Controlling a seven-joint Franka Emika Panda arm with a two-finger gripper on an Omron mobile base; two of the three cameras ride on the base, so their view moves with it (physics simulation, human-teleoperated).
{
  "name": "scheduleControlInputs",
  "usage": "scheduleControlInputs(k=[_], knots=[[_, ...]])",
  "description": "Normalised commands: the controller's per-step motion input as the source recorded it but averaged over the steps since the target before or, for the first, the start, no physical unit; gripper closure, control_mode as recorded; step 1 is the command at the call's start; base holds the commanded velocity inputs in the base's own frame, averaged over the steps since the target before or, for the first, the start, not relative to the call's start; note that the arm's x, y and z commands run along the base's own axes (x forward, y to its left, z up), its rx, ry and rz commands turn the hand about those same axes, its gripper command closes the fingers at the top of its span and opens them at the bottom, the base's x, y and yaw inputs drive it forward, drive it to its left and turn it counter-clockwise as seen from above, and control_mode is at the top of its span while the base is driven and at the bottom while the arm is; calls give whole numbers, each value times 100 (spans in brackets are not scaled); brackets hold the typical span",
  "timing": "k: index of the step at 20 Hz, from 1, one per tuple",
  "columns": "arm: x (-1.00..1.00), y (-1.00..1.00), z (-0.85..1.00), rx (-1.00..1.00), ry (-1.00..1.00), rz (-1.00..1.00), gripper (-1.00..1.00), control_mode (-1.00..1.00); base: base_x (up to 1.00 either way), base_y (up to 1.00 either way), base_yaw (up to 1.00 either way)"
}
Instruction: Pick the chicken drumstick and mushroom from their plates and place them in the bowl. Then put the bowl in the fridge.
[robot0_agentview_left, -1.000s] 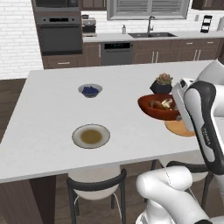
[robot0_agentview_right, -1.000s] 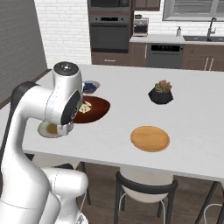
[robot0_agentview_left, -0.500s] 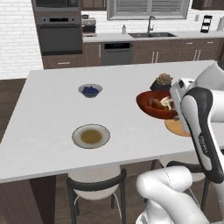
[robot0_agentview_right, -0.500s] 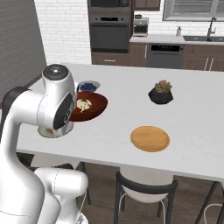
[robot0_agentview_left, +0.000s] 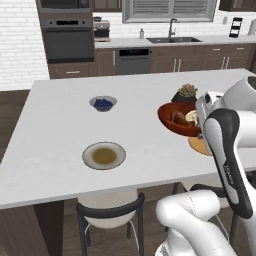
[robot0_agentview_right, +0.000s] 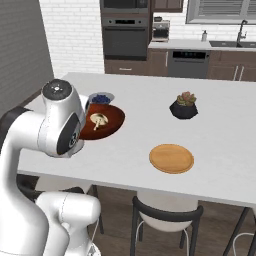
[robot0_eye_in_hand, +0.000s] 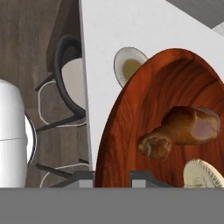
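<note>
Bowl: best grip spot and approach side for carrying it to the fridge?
Judging by its shape, the rim: the bowl is wide and shallow, so only the thin edge fits between fingers. The near rim, clear of the chicken drumstick and mushroom inside, suits best. The claw is shut there now, coming from the robot's side.

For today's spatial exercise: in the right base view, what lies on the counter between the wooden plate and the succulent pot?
Nothing: in the right base view, the stretch of white counter between the wooden plate and the succulent pot is bare.
</note>
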Motion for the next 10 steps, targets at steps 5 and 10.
scheduleControlInputs(k=[5, 10], knots=[[0, 0, 0, 0, 0, 0, 100, 100, -19, -2, -1], [0, 0, 0, 0, 0, 0, 100, 100, -100, -58, -15]])
